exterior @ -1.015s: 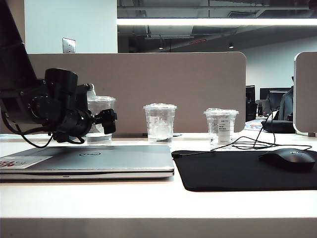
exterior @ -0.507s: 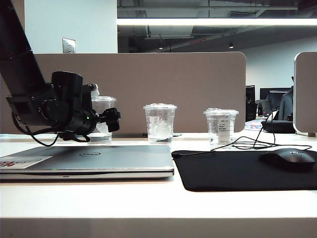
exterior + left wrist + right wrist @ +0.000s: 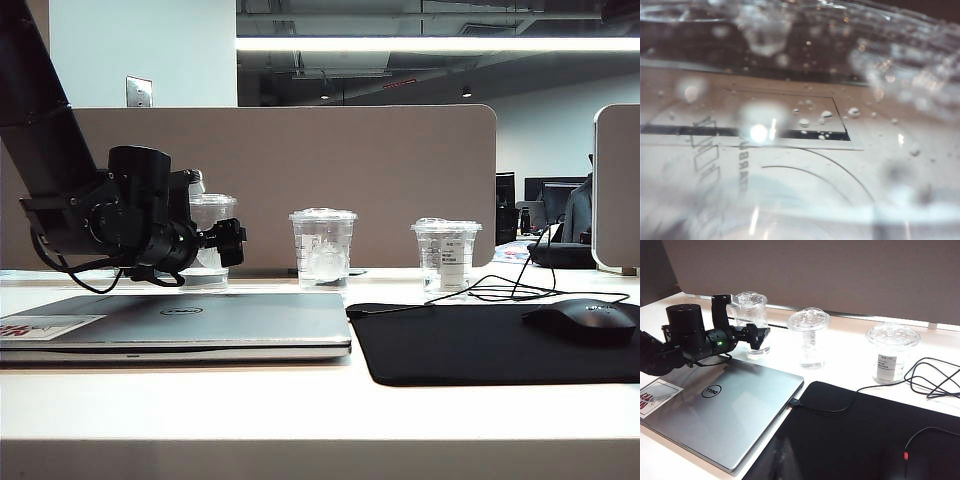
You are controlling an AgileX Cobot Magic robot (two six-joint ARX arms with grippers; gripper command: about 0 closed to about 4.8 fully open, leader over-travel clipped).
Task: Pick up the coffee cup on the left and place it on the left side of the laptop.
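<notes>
The coffee cup (image 3: pixel 209 212), a tall clear cup with a flat lid, stands leftmost of three cups, behind the closed silver laptop (image 3: pixel 200 320). My left gripper (image 3: pixel 213 238) reaches over the laptop's back edge and stands open. In the right wrist view one finger (image 3: pixel 721 304) is on the cup's far side and the other (image 3: pixel 758 335) on its near side, with the coffee cup (image 3: pixel 751 310) between them. The left wrist view is filled by the cup's wet printed wall (image 3: pixel 790 150). My right gripper (image 3: pixel 785 462) is only a dim dark shape over the mouse pad.
A shorter clear cup (image 3: pixel 323 245) and a labelled cup (image 3: pixel 446 252) stand in a row to the right. A black mouse pad (image 3: pixel 480 345) with a mouse (image 3: pixel 583 320) and cables lies right of the laptop. A beige partition (image 3: pixel 350 170) closes the back.
My left gripper has moved forward and a little to the right over the laptop, so its open fingers now flank the coffee cup. The cups have not moved.
</notes>
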